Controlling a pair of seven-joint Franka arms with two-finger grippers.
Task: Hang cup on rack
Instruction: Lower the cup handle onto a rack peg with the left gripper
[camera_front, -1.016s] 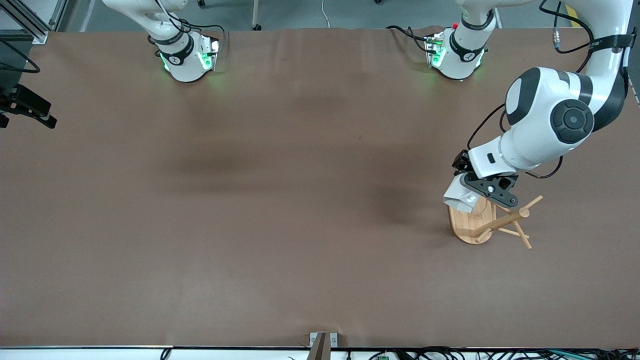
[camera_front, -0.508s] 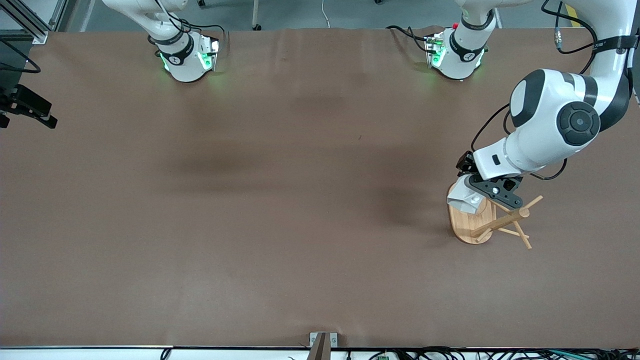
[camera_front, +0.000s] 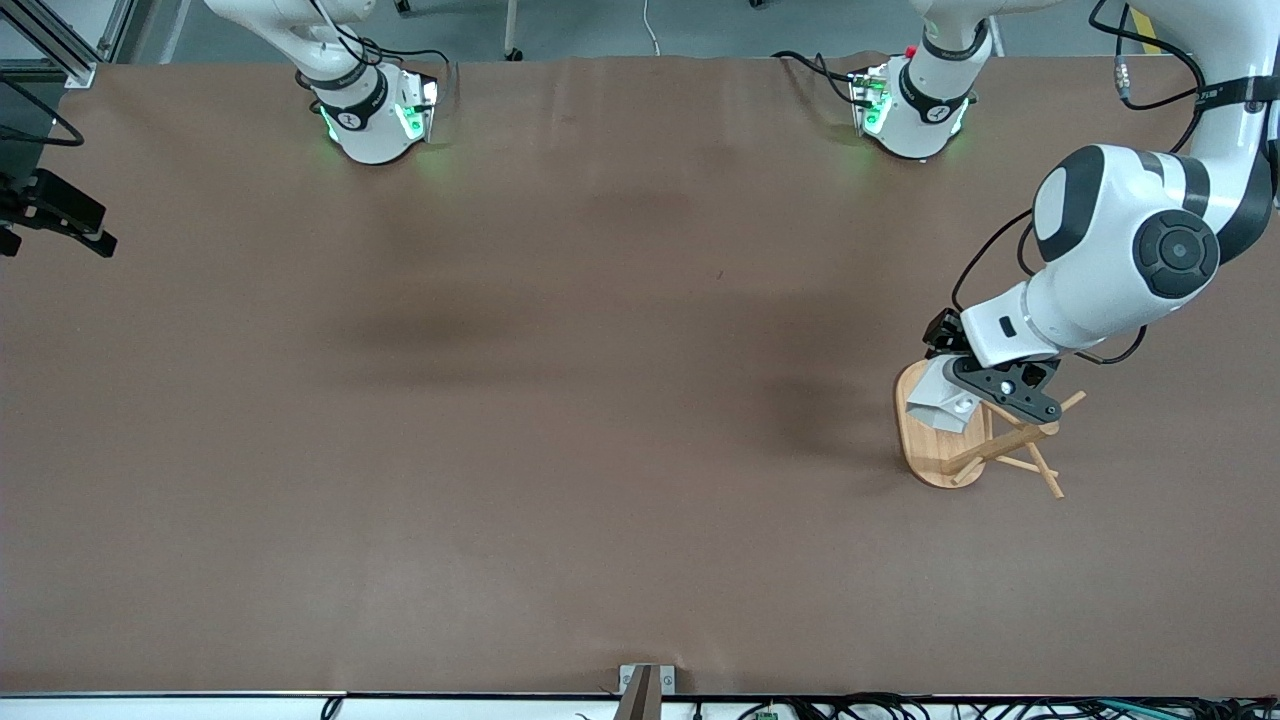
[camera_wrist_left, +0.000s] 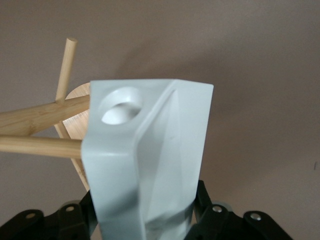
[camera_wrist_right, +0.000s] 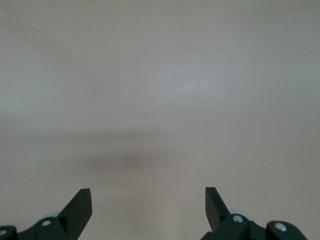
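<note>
Rack (camera_front: 945, 445) on the table (camera_front: 560, 420) toward the left arm's end, left gripper (camera_front: 985, 385) over the rack's base, cup (camera_front: 938, 400) in its clamped fingers touching the pegs, right gripper (camera_wrist_right: 148, 207) spread over bare table.

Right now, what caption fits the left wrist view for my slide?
Left gripper holds the cup, its handle hole beside the rack pegs.
</note>
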